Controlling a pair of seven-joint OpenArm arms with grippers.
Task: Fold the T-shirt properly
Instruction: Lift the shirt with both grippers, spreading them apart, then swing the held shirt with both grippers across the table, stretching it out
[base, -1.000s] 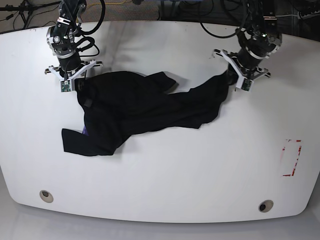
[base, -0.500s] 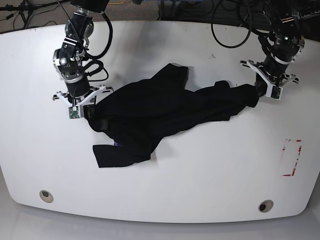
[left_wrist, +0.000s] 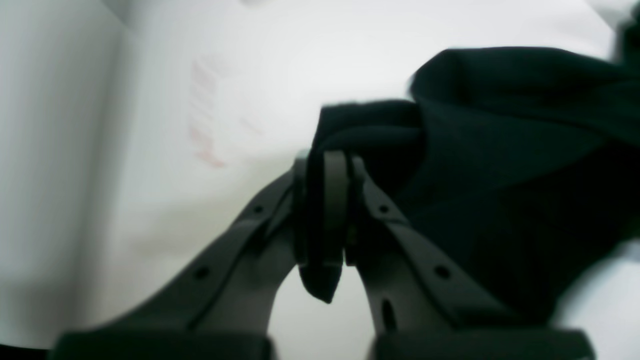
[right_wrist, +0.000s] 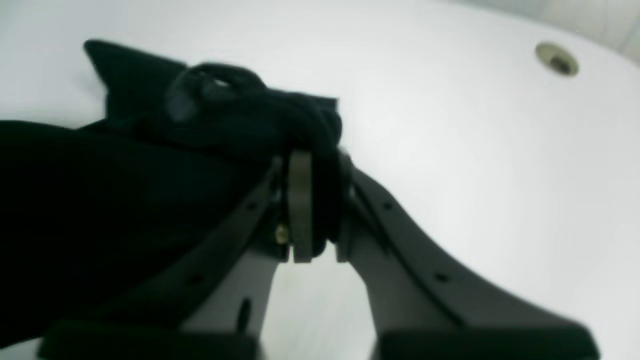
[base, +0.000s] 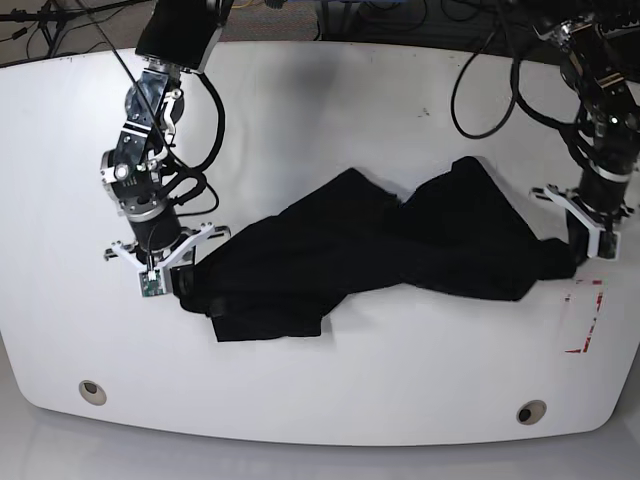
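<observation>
The black T-shirt (base: 380, 255) lies stretched and crumpled across the white table (base: 330, 390), held at both ends. My left gripper (base: 574, 255) at the right of the base view is shut on one bunched edge of the T-shirt (left_wrist: 450, 165); cloth shows pinched between its pads (left_wrist: 334, 200). My right gripper (base: 180, 276) at the left is shut on the other bunched edge of the T-shirt (right_wrist: 150, 190), cloth wedged between its fingers (right_wrist: 300, 205). No white mark or purple shows.
A red outlined rectangle (base: 584, 316) is marked on the table just below the left gripper. Two round holes (base: 92, 391) (base: 531, 412) sit near the front edge. Cables (base: 480, 70) hang behind the back edge.
Both grippers have moved toward the front of the table, dragging the T-shirt with them. The left gripper also went outward to the right, and the cloth is stretched wider.
</observation>
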